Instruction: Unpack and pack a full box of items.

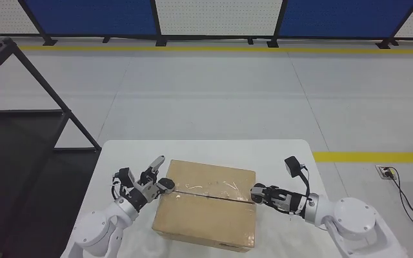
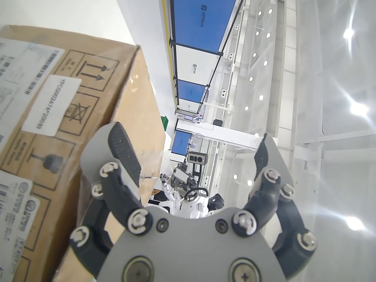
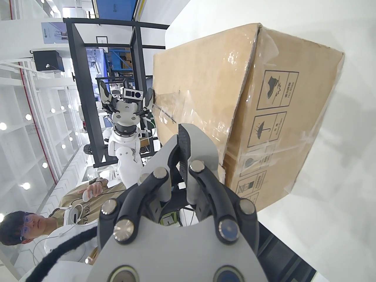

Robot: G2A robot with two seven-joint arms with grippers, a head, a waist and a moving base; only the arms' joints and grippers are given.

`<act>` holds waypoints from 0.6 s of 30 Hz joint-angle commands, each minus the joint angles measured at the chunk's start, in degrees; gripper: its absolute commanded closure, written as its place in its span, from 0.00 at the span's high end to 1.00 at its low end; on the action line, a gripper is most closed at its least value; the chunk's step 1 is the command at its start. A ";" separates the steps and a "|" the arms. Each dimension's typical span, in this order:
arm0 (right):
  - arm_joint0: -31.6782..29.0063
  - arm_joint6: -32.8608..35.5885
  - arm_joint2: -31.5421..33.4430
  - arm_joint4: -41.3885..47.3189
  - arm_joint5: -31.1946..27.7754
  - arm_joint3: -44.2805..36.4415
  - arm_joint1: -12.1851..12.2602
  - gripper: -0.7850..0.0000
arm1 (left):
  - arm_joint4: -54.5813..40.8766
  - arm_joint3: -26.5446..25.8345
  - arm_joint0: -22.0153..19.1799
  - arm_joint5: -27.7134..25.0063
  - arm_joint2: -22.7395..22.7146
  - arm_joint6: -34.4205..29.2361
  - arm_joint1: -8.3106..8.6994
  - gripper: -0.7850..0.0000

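Over the table, your left gripper [image 1: 161, 173] gapes wide, one finger touching the box [image 1: 206, 209]; your right gripper [image 1: 255, 193] is pinched closed.

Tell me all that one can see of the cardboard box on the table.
The cardboard box is brown, closed, its top flaps meeting at a middle seam under clear tape. Handling symbols and white labels mark its sides. It stands flat on the white table. The open left pincer is at one seam end, the shut right pincer at the other.
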 commanded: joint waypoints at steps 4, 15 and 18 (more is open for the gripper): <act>0.41 0.09 -0.51 -0.08 0.05 0.22 0.02 0.00 | -0.22 0.45 0.01 -0.01 -0.08 0.23 0.09 1.00; 0.95 -0.50 -1.46 -0.42 0.45 -0.44 0.05 0.00 | -0.74 1.26 0.06 -0.37 -0.21 0.38 0.27 1.00; 1.00 -0.62 -1.67 -0.49 0.60 -0.65 0.06 0.00 | -0.92 1.46 0.13 -0.52 -0.14 0.27 0.32 1.00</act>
